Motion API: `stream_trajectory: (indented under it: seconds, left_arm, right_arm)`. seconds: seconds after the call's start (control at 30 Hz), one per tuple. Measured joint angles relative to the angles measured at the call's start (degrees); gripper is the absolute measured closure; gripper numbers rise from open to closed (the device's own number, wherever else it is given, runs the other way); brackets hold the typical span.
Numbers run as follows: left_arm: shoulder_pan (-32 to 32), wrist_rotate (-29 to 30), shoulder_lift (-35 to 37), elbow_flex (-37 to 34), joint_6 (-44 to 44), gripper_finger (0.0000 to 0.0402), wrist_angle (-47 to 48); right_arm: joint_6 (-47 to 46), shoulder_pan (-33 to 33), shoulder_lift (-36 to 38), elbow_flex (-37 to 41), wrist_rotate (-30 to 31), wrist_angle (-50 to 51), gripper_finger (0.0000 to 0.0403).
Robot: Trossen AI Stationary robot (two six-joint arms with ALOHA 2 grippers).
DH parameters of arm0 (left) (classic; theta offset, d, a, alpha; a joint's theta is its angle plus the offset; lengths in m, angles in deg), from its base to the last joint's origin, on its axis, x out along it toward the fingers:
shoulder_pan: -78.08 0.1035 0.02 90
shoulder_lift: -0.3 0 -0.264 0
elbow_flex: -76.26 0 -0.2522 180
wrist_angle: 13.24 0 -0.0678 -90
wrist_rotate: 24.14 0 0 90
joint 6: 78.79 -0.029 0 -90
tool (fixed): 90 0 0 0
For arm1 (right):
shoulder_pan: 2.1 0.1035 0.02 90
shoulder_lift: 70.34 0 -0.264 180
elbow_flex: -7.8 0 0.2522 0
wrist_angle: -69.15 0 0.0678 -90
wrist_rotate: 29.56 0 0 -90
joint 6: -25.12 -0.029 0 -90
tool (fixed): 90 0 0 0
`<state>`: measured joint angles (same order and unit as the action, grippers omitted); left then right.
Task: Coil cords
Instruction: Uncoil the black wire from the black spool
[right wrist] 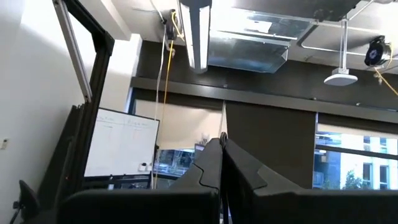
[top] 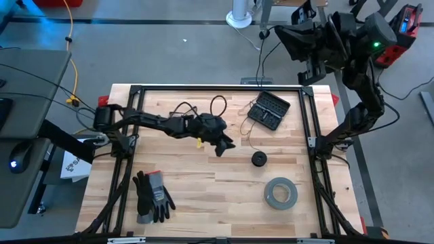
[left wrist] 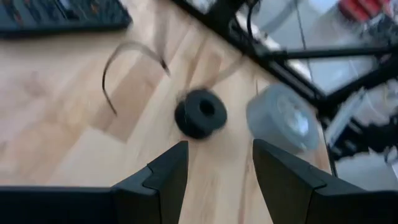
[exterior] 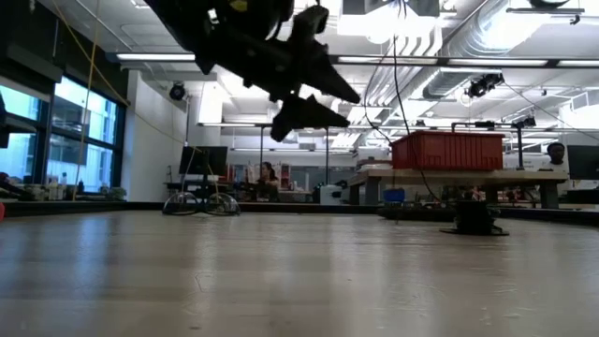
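Observation:
A small round black spool [top: 258, 159] lies flat on the wooden table [top: 203, 203], right of centre. A very thin dark cord [top: 245, 127] curves loosely over the wood beyond it, and shows as a bent line [left wrist: 104, 78] in the left wrist view. My left gripper [top: 226, 145] hangs open above the table, just left of the spool [left wrist: 200, 114], slanting down toward it with nothing between its fingers. In the low view it [exterior: 351, 108] is well clear of the tabletop. My right gripper [right wrist: 222, 155] is shut, raised high past the far right corner [top: 288, 34], pointing up.
A grey tape roll [top: 280, 193] lies near-right of the spool. A black case [top: 268, 110] sits at the far right, and dark gloves [top: 152, 196] at the near left. A black frame [top: 308, 122] borders the table. A yellow cable [top: 69, 41] runs over the floor.

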<state>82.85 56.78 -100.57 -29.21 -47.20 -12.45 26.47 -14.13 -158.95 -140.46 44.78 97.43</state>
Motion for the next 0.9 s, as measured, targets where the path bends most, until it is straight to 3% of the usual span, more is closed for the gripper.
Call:
stream_trajectory:
  seconds: [0.37, 0.67, 0.9]
  left_arm:
    - [-3.5, 2.5, -11.5, 0.2, 10.2, 0.0229, -19.8]
    - [-4.1, 14.1, -17.1, 6.3, 7.3, 0.0229, -19.9]
    - [-4.1, 12.3, -18.4, 10.4, 3.1, 0.0229, -18.7]
  right_arm:
    - [0.1, 0.0, 0.2, 0.0, -0.4, 0.3, 0.0403]
    - [-0.4, 0.0, 0.2, 0.0, -1.0, 1.1, 0.0403]
    - [-1.1, 0.0, 0.2, 0.0, -1.0, 1.7, 0.0403]
